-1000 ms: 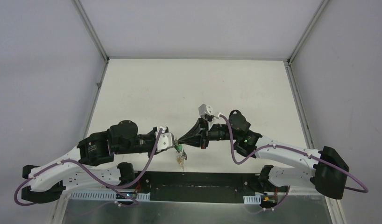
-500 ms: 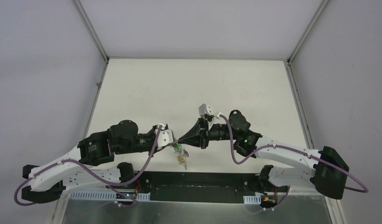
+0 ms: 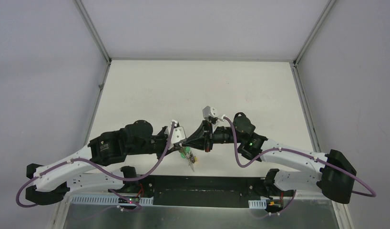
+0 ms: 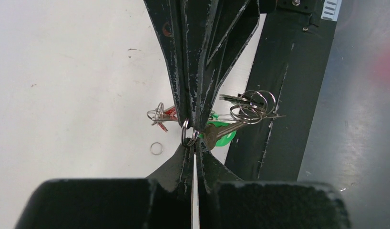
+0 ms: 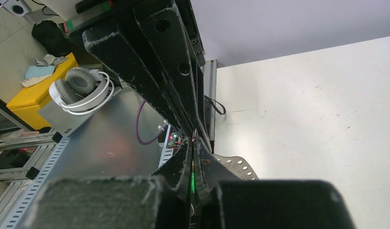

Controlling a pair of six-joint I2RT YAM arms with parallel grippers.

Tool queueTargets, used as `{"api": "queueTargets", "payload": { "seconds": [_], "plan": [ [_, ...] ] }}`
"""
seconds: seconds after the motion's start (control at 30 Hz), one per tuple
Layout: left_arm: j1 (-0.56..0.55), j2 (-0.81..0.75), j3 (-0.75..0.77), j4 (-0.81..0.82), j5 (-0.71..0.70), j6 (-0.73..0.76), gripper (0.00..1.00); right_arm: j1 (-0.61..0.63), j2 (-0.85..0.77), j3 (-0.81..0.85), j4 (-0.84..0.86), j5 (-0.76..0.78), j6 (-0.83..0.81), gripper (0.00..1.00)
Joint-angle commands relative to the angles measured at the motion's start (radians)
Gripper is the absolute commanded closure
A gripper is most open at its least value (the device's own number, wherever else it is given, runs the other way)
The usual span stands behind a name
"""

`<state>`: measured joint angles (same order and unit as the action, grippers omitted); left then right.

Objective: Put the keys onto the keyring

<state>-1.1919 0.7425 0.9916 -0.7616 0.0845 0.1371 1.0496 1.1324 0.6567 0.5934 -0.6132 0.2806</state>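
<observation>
My left gripper [image 3: 182, 143] and right gripper [image 3: 185, 142] meet tip to tip above the table's near edge, both shut. In the left wrist view my left gripper [image 4: 193, 144] comes from below and the right fingers [image 4: 195, 71] from above. Both pinch a small silver split ring [image 4: 185, 137]. The green-capped key [image 4: 224, 137] hangs just right of it, with a bunch of thin grey rings [image 4: 252, 107] and a red-capped key [image 4: 165, 114] beside it. The bunch dangles in the top view [image 3: 188, 157]. In the right wrist view my right gripper [image 5: 193, 143] shows green between its pads. I see no black-capped key.
A loose small ring [image 4: 156, 148] lies on the white table [image 3: 193, 90] left of the tips. The black base rail [image 4: 279, 95] and a grey metal shelf [image 4: 360, 119] run along the near edge under the hanging keys. Enclosure walls stand on three sides.
My left gripper has barely moved, but its wrist has turned. The hanging keys have swung a little to the right. The right arm has stayed put.
</observation>
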Motion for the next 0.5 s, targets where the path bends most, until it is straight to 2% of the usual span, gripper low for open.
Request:
{"api": "queueTargets", "payload": {
  "seconds": [0.0,0.07,0.23,0.33,0.47],
  "plan": [
    [-0.007,0.009,0.029,0.033,0.023,-0.087,0.96,0.007,-0.017,0.020,0.108,0.029,0.010,1.00],
    [-0.007,-0.011,0.020,0.040,0.011,-0.098,0.81,0.007,-0.020,0.017,0.108,0.033,0.010,1.00],
    [-0.007,-0.106,-0.033,0.097,-0.042,-0.133,0.61,0.007,-0.026,0.014,0.108,0.029,0.011,1.00],
    [-0.007,-0.172,-0.076,0.156,-0.076,-0.134,0.55,0.007,-0.028,0.011,0.108,0.028,0.012,1.00],
    [-0.007,-0.228,-0.120,0.212,-0.080,-0.163,0.56,0.007,-0.031,0.012,0.108,0.024,0.014,1.00]
  ]
}}
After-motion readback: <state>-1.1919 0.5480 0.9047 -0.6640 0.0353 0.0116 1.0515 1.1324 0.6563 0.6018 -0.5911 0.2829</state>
